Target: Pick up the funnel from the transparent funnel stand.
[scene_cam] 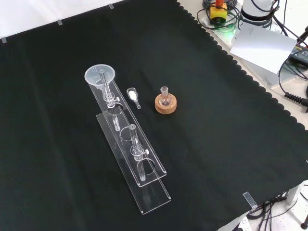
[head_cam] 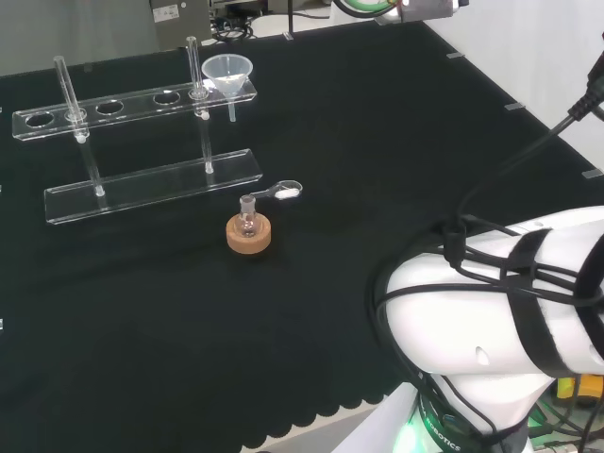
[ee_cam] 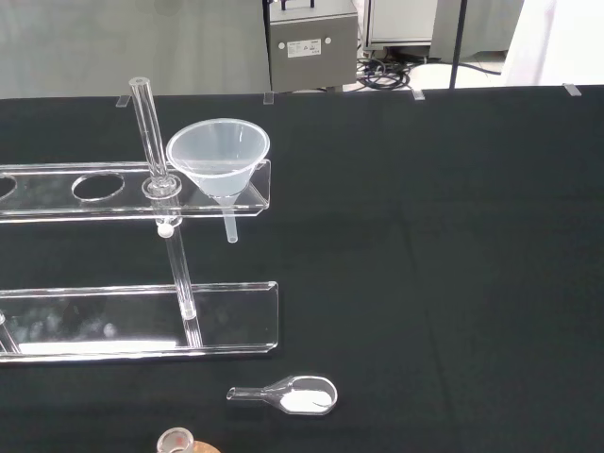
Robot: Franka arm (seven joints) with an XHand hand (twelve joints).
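A clear funnel [head_cam: 227, 73] sits in the end hole of the transparent funnel stand [head_cam: 142, 179], its stem hanging down through the upper shelf. In the front view the funnel [scene_cam: 100, 76] is at the stand's [scene_cam: 144, 185] far end. The wrist view has the funnel [ee_cam: 219, 160] upright in the stand's [ee_cam: 132, 321] upper shelf, with several empty holes beside it.
A small round flask [head_cam: 248, 223] rests on a cork ring [head_cam: 248, 238] in front of the stand. A clear scoop [head_cam: 283, 192] with white powder lies beside it. The arm's white links [head_cam: 500, 321] stand at the head view's right. Cables and gear lie off the cloth [scene_cam: 269, 29].
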